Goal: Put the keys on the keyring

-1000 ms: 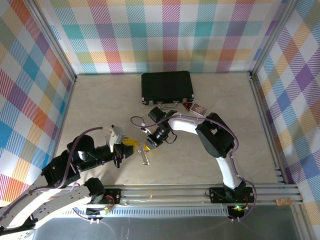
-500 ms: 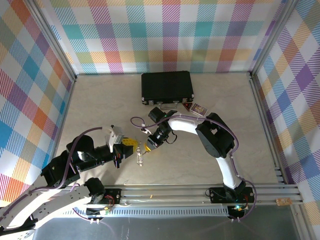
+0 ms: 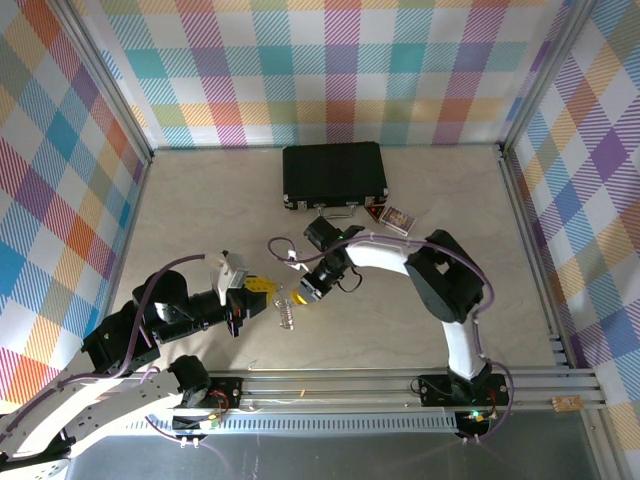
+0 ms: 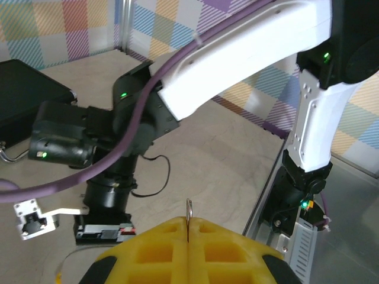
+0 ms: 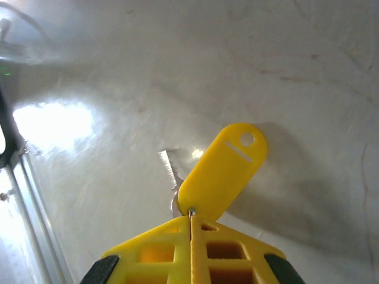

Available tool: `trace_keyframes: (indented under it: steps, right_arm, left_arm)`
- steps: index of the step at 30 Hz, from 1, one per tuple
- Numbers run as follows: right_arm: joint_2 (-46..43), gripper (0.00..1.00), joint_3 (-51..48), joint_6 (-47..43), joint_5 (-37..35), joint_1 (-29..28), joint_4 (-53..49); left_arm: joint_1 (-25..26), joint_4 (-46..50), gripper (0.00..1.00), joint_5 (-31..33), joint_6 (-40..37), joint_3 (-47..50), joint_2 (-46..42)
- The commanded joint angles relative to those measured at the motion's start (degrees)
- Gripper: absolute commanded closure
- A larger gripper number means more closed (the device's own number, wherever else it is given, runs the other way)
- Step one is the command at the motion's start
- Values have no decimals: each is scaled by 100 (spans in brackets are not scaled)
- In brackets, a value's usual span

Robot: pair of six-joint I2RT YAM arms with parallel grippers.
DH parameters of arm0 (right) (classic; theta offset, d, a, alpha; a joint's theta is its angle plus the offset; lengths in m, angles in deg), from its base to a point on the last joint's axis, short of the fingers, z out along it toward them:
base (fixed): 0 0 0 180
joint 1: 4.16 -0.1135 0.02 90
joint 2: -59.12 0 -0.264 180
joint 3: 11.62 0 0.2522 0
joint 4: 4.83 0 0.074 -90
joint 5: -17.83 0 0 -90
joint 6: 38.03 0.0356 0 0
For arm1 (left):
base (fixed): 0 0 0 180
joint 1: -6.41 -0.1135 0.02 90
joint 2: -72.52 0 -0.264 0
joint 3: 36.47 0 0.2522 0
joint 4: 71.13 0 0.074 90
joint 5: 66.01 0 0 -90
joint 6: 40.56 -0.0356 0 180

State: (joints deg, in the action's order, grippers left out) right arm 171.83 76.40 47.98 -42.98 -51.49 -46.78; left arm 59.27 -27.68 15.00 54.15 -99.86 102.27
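Observation:
The key has a yellow plastic tag [image 5: 224, 168] and a short silver blade [image 5: 168, 167]. My right gripper [image 5: 191, 218] is shut on the small metal loop at the tag's near end, so the key hangs just above the table. In the top view the right gripper [image 3: 303, 293] sits mid-table, tip to tip with my left gripper [image 3: 262, 288]. The left gripper [image 4: 188, 228] is shut on the thin silvery keyring [image 4: 189, 208], seen edge-on and poking up between its yellow fingers. A silvery piece [image 3: 285, 312] hangs between the two grippers.
A black case [image 3: 335, 175] lies at the back of the table, with a small patterned card box [image 3: 397, 218] to its right front. The right arm's white link [image 4: 237, 53] crosses close in front of the left wrist camera. Checked walls enclose the table.
The right arm has shifted slightly to the right and its gripper has closed a little more. The silvery piece between the grippers swung a little. The left arm has stayed put.

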Motion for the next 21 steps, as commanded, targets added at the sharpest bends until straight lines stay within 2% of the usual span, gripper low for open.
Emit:
trace_keyframes:
  steps: [1,6,11,21]
  right_arm:
    - [-969,100,-485,-409,356,-39,952]
    - [-2194,100,-1442,-416,776,-39,2059]
    - [-3539,100,-2327,-208,770,-39,3115]
    - [-5435,100,-2604,-381,706,75,3045]
  left_arm:
    - [58,-381,100,-364,-194,10,-26]
    - [58,-397,100,-677,-408,-116,89]
    - [58,-289,100,-872,-591,-330,218]
    - [54,-103,100,-1145,-1068,-763,411]
